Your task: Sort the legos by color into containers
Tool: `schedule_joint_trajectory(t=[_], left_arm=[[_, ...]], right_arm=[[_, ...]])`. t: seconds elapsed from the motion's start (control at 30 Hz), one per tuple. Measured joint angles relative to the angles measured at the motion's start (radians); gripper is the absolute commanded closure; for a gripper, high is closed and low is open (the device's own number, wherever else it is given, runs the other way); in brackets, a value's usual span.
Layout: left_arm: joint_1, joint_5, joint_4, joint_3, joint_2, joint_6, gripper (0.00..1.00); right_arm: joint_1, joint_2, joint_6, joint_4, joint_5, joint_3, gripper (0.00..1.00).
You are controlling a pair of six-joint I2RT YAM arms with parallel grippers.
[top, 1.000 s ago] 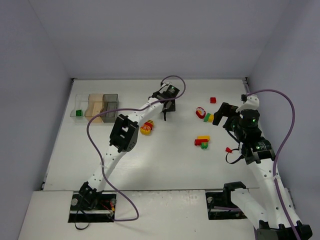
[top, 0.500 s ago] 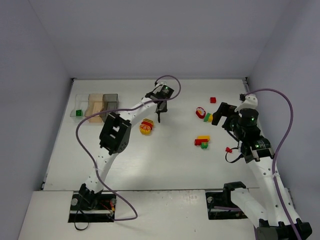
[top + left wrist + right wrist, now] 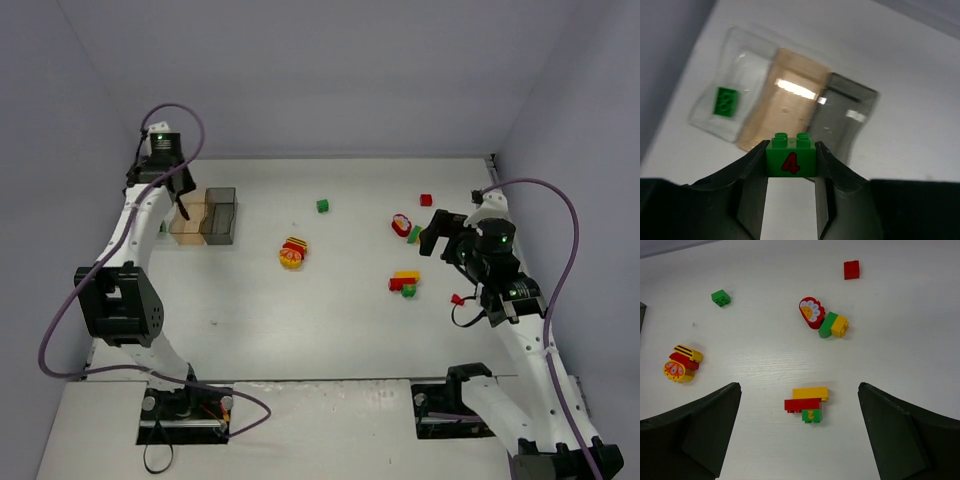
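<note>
Left wrist view: pinched in the left tool [image 3: 790, 161], a green lego [image 3: 790, 156] stamped with a red "4"; beyond the tips, the containers [image 3: 790, 102], another green brick [image 3: 726, 101] lying in the clear one. Right wrist view: right tool [image 3: 798, 420] spread wide; just ahead, a yellow-red-green clump [image 3: 807, 403] reading "2".

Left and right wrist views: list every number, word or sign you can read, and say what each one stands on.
"4", in red, on the side of the held green brick, clamped in the left gripper.
"2", in yellow, small and only just legible, on the bottom green brick of the three-colour clump.
No other words, brands or numbers can be read in any view.
</note>
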Motion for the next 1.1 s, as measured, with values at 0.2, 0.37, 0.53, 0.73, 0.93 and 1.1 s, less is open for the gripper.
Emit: schedule_joint_trajectory(t=[0.2,0.37,0.53,0.73,0.93,1.1], left_arm=[[0.205,0.050,-0.032,-0.017,0.130,0.097,0.95],[0.253,0.093,-0.076,0.081,0.303,0.144,0.89],[0.264,0.095,-0.101,0.175,0.400,0.159,0.80],[0.273,0.095,-0.109,0.230,0.423,0.165,0.65],[0.284,0.101,-0.113,0.244,0.436,0.165,0.47],[0.287,0.106,-0.113,0.244,0.436,0.162,0.45]], right_arm=[[0.000,0.000,-0.013,0.000,-0.024,-0.016,0.00],[0.000,-0.005,-0.016,-0.002,-0.036,-0.022,0.00],[0.000,-0.016,-0.018,-0.001,-0.040,-0.022,0.00],[0.000,-0.026,-0.019,-0.001,-0.044,-0.024,0.00],[0.000,-0.025,-0.019,-0.004,-0.047,-0.030,0.00],[0.000,-0.019,-0.020,-0.004,-0.053,-0.030,0.00]])
